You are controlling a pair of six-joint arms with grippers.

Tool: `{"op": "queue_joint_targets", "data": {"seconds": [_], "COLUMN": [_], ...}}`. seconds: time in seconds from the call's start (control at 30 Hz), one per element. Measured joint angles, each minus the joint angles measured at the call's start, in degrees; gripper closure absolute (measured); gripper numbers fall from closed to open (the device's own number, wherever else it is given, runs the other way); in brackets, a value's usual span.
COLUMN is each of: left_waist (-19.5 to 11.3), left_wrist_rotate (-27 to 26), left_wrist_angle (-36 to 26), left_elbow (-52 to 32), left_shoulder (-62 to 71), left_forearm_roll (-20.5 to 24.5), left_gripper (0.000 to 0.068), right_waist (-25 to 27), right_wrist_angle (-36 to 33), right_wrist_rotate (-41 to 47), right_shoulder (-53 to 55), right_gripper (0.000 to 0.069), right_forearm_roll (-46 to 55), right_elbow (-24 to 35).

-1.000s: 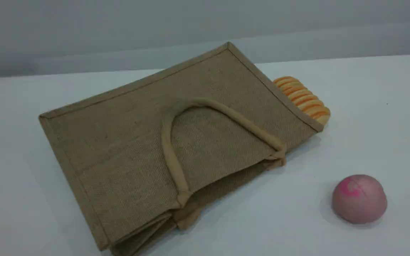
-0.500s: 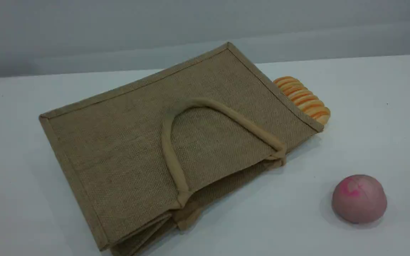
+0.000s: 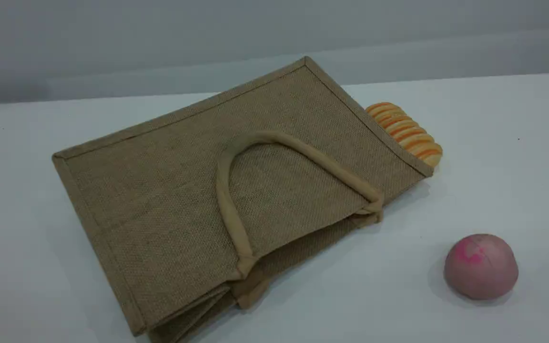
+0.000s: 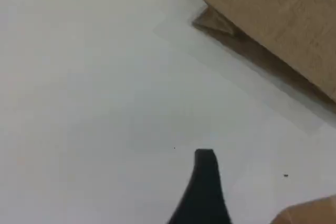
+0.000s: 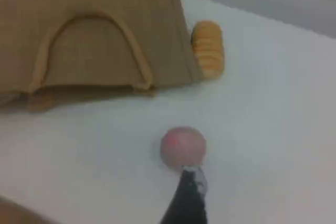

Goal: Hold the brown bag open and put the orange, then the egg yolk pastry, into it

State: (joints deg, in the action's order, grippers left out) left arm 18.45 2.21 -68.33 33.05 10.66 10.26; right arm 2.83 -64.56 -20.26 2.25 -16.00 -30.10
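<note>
Jute-brown and folded flat, the brown bag (image 3: 160, 190) lies on the white table (image 3: 493, 143) with one loop handle (image 3: 229, 205) resting on its upper face. A striped bread roll (image 3: 405, 133) peeks out from behind its right edge, and a pink bun (image 3: 481, 267) sits well apart to the right. The left gripper (image 4: 206, 157) hangs over bare table near a corner of the bag, and the right gripper (image 5: 191, 177) hovers high above the table, both with jaws spread and grasping nothing.

Soft even light, blurry wrist views
</note>
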Motion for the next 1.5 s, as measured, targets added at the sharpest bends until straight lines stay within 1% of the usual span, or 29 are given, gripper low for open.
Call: {"op": "queue_joint_targets", "data": {"seconds": [0.13,0.23,0.33,0.57,0.77,0.87,1.5], "left_waist": [0.0,0.0,0.0,0.0,0.0,0.0,0.0], "left_wrist_rotate": [0.1,2.1,2.4,2.3,2.0,1.1,1.1], "left_wrist_angle": [0.2,1.8,3.3,7.4,6.5,6.5,6.5], "left_elbow": [-1.2,-2.4,-2.7,-3.6,-4.4,-4.3,-4.3], "left_shoulder": [0.0,0.0,0.0,0.0,0.0,0.0,0.0], "left_forearm_roll": [0.0,0.0,-0.1,-4.8,-4.8,-6.1,-6.0], "left_gripper": [0.0125,0.0125,0.0125,0.0125,0.0125,0.0125,0.0125], "right_waist": [0.0,0.0,0.0,0.0,0.0,0.0,0.0], "right_wrist_angle": [0.0,0.0,0.1,0.3,1.3,1.6,1.5], "right_wrist_rotate": [1.1,2.0,2.0,2.2,6.0,8.3,8.3], "right_shoulder": [0.0,0.0,0.0,0.0,0.1,0.1,0.1], "right_gripper": [0.0103,0.0103,0.0103,0.0103,0.0103,0.0103,0.0103], "right_forearm_roll": [-0.3,-1.2,-1.4,-1.4,2.4,4.3,4.2], "right_elbow": [0.0,0.0,0.0,0.0,0.1,0.1,0.1]}}
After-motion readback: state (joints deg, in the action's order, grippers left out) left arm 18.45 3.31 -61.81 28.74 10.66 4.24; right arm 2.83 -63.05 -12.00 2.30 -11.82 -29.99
